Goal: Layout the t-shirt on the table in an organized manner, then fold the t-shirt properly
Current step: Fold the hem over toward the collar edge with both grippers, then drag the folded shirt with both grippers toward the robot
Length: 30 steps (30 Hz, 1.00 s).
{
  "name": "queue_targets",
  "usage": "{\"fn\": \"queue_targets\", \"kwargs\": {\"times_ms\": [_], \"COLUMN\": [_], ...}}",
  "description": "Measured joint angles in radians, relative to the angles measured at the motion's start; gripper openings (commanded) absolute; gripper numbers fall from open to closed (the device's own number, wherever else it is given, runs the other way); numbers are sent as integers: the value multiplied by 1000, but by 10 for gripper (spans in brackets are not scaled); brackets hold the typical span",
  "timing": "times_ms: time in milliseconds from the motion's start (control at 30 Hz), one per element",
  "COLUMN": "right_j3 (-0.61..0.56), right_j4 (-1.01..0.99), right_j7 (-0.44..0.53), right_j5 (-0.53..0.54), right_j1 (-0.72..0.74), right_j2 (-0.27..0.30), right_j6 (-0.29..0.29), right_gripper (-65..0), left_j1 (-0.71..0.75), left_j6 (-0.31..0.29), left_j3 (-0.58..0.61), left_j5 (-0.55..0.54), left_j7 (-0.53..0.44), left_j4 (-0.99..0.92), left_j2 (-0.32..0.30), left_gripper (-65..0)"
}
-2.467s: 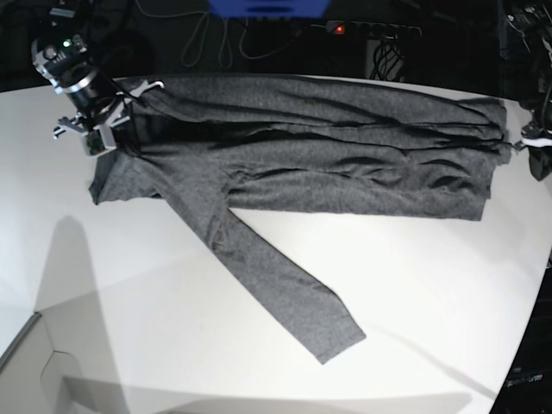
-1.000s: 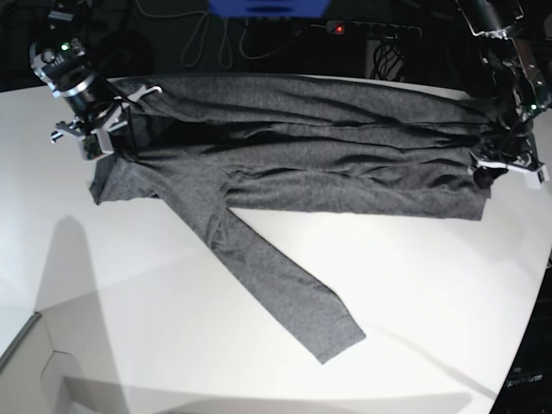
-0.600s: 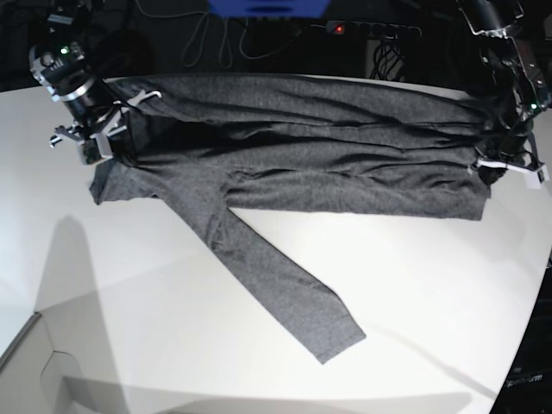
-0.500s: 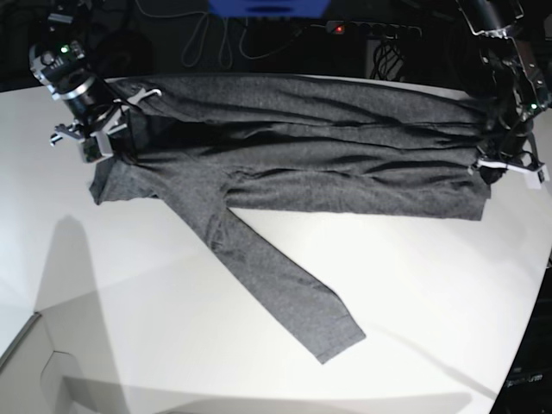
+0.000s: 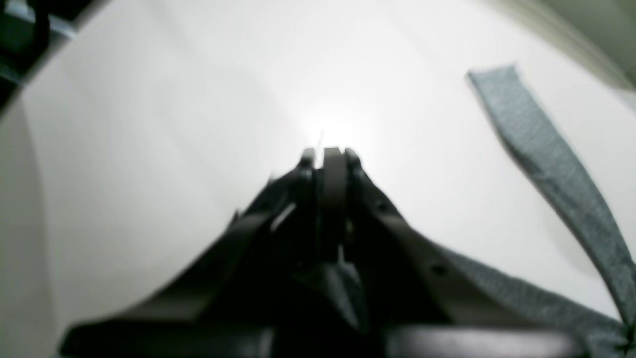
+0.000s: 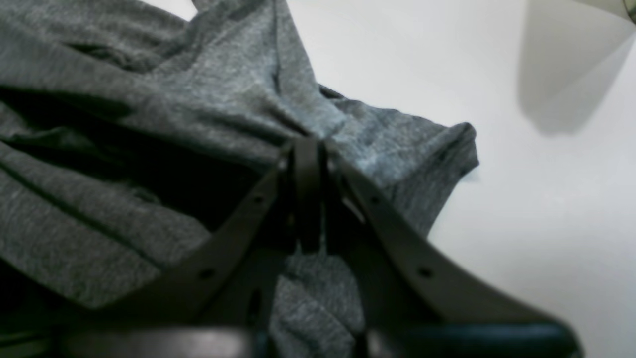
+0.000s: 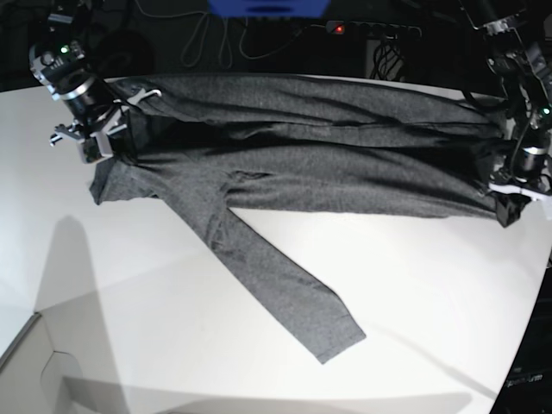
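Since a second ago the left gripper (image 7: 509,210) on the base view's right has slid outward and a little down along the shirt's end, and that end has been drawn with it, so the body now lies flatter and longer. Largest in view is the smooth white matte table (image 7: 172,345) with its curved edge, running out of frame at the left and bottom; a pale angled panel cuts across its near left corner and is hard to identify. Behind the table the room is dark, with looping cables, a blue object cut off at the top edge and a strip with a small red light. On the far half of the table lies the heathered dark grey long-sleeved t-shirt (image 7: 310,164), stretched sideways between the two arms, one long sleeve angling toward the near side, the other sleeve hidden in the folds. In the left wrist view the black fingers are pressed together; grey cloth shows at the lower right and in a strip up the right side, and whether any is pinched cannot be told there. The right gripper (image 7: 93,138) at the base view's left is closed too, its tips pinching a gathered fold of fabric in its own blurred wrist view (image 6: 308,154).
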Motion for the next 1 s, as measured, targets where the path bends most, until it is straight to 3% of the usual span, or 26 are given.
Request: {"fn": "queue_targets", "kwargs": {"times_ms": [267,367,667,900,1000], "right_j3": [0,0,0,0,0], "right_j4": [0,0,0,0,0], "right_j7": [0,1,3,3,4], "right_j5": [0,0,0,0,0], "right_j1": [0,0,0,1,2], "right_j2": [0,0,0,-3,-2], "right_j6": [0,0,0,0,0], "right_gripper": [-650,-650,-650,-650,-650], "left_j1": [15,31,27,79,115], "left_j6": [-5,-5,-9,-16,-9], "left_j3": [0,-8,-176,-219,-244], "left_j5": [-6,0,0,-148,-156], "left_j7": [4,55,138,142,148], "left_j4": [115,114,113,114,110], "left_j2": [11,13,36,30,27], "left_gripper": [-649,-649,-649,-649,-649]}}
